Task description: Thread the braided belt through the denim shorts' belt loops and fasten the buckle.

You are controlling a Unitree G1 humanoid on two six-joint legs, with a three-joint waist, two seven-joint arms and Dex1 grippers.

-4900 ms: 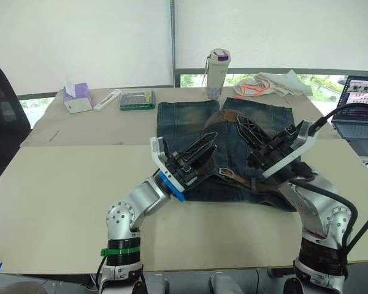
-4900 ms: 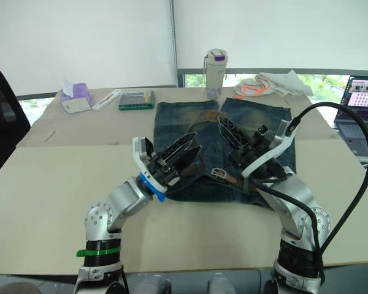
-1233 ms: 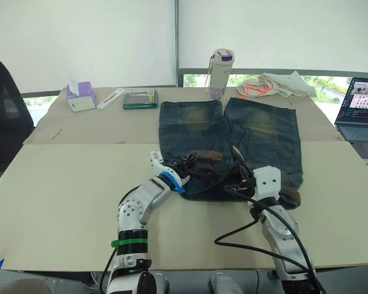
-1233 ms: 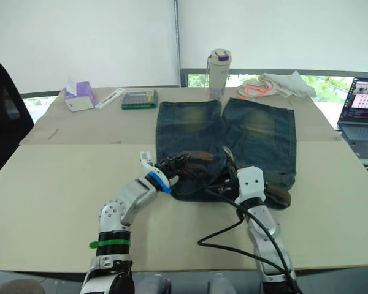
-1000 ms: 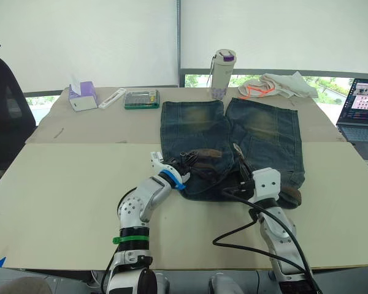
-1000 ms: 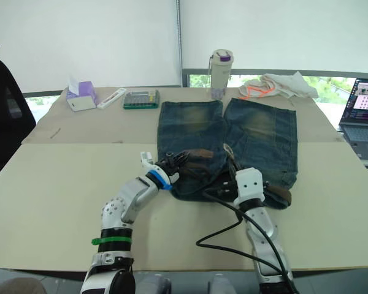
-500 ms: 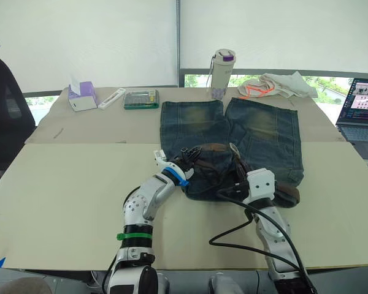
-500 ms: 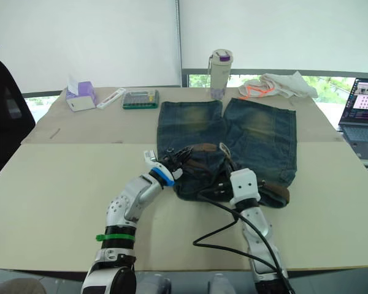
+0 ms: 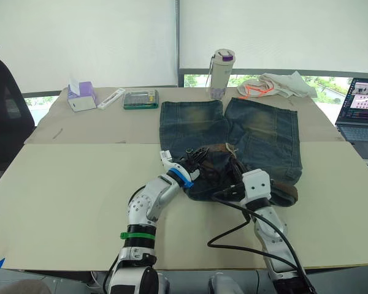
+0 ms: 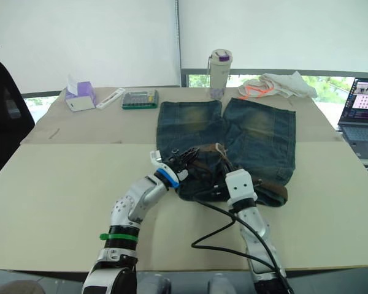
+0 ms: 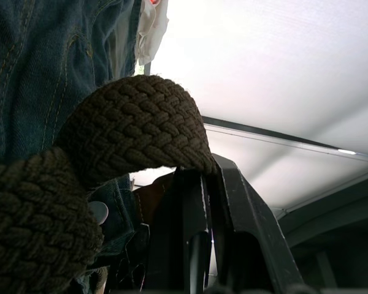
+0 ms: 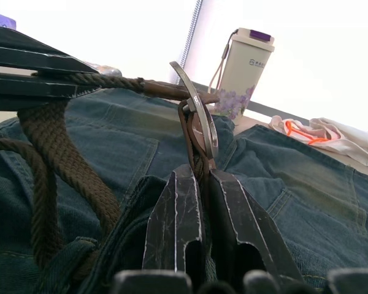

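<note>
Office / lab workroom.
Laptop [image 9: 359,101] at tabletop's [image 9: 61,184] far right edge, green clear-lidded case + tissue box [image 9: 81,97] near far edge, office chair [image 9: 6,110], roller blinds [image 9: 86,37].

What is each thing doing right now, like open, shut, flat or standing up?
Left gripper: shut on the belt.
Right gripper: shut on the buckle.
Belt: looped, lifted off the shorts between the grippers.
Buckle: unfastened, held upright.
Shorts: legs flat, waistband bunched up.
Bottle: standing, lid on.
Laptop: open, screen lit.
White cloth: crumpled.
</note>
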